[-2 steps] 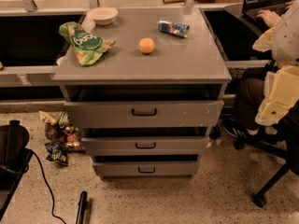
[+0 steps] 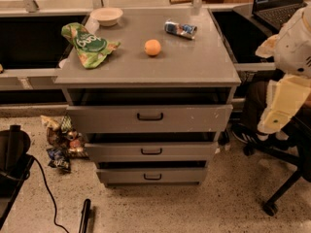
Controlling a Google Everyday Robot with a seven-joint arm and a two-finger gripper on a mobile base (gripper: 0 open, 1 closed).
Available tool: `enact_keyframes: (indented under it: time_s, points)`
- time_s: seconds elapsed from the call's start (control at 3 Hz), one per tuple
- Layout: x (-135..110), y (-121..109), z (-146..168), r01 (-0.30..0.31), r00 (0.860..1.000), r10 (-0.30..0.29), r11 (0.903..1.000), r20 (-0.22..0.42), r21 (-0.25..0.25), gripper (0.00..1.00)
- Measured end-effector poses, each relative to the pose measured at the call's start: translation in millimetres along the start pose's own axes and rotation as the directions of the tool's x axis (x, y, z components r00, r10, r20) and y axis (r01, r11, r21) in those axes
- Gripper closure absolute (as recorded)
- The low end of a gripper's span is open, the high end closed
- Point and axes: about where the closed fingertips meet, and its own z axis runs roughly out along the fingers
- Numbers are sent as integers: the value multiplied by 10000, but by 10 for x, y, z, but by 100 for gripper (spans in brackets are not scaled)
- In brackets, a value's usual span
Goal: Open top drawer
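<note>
Hanging right of the bench (image 2: 184, 62), the gripper (image 2: 281, 108), its state impossible to tell, sits well apart from the top drawer (image 2: 194, 119) and its handle (image 2: 149, 116), likely awaiting approach.

Three grey drawers counting the top drawer (image 2: 189, 119), one orange (image 2: 152, 47), one bowl (image 2: 106, 16), one can (image 2: 180, 28), one chip bag (image 2: 89, 44), one gripper (image 2: 278, 114) far right.

White rounded arm shell (image 2: 297, 42) — pale cream blocky pincer (image 2: 273, 122) at far right.

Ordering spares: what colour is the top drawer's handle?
Black handle on grey top drawer, camera view; pincer hangs right of it.
</note>
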Motion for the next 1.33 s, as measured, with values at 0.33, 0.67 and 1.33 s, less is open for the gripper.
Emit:
enact_keyframes:
  time_s: [0.33,0.67,1.33]
  points:
    - [-79,62,408,405,9974,-388,9988,605,-266,0]
    - [-146,127,879,538,9906,-451,9965,1290,-642,0]
    - [-155,194,1339,554,9855,-371,9927,1657,-1070,0]
